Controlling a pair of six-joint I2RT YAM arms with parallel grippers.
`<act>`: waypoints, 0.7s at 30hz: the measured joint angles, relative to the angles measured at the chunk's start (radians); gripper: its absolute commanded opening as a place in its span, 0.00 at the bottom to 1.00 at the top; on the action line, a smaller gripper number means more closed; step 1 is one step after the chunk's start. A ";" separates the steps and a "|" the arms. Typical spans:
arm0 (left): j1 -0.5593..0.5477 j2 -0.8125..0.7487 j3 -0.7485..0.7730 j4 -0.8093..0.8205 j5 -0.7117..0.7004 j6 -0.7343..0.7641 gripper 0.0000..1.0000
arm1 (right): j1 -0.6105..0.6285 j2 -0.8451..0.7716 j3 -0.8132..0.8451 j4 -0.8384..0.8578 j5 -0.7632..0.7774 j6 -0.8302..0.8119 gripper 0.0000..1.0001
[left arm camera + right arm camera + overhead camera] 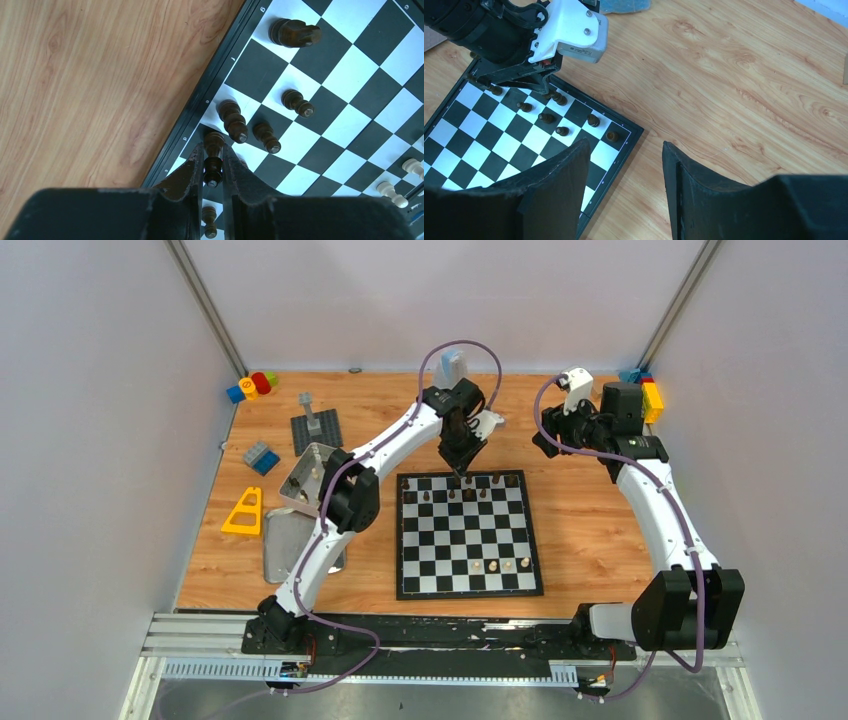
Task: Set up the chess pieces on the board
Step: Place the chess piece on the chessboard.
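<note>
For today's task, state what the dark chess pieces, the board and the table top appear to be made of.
The dark chess pieces: probably turned wood, stained brown, lightly glossy; ringed profiles with small highlights. The board: smooth printed surface with faint sheen, card or plastic, unclear. The table top: wood or wood-look laminate; flowing grain lines, matte.

My left pincer (213, 150) is black. The board (460, 530) is checked black and white; its chess pieces (295, 32) are dark brown or cream.
</note>
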 measured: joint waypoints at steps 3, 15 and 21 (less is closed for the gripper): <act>0.000 0.008 0.003 -0.003 0.001 0.000 0.23 | 0.000 0.000 0.000 0.000 0.000 0.000 0.56; -0.001 0.013 0.010 -0.015 -0.001 0.000 0.38 | 0.000 0.000 -0.002 0.000 -0.008 0.000 0.56; -0.003 0.013 0.010 -0.018 -0.011 0.000 0.50 | 0.000 0.001 -0.002 0.000 -0.029 0.000 0.56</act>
